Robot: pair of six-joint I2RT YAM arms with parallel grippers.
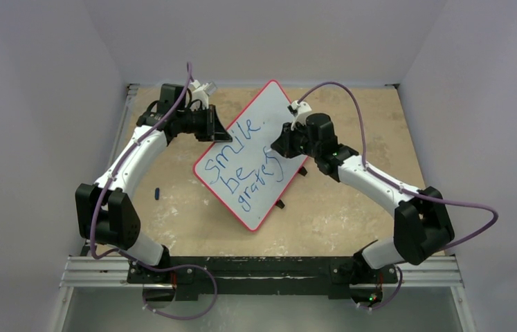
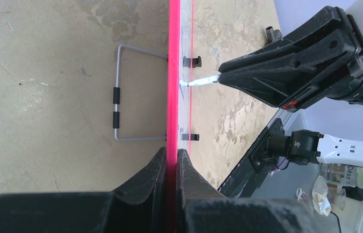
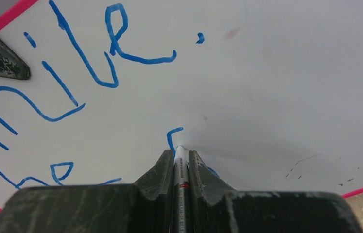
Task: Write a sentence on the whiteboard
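The whiteboard (image 1: 277,111) sits skewed mid-counter (image 1: 338,214), toward the far edge, and carries the blue sentence (image 1: 241,166) in three slanted lines. The left fingers (image 2: 156,170) are pinched tight on its red rim. The right fingers (image 3: 162,170) are clamped around a marker (image 3: 180,167), whose tip touches the board at the third line. A small dark-blue piece (image 1: 156,193) lies near the counter's left edge.

The mottled tan table (image 1: 338,216) bears the whiteboard (image 1: 276,111) on black feet, with a small dark object (image 1: 156,194) lying to its left.
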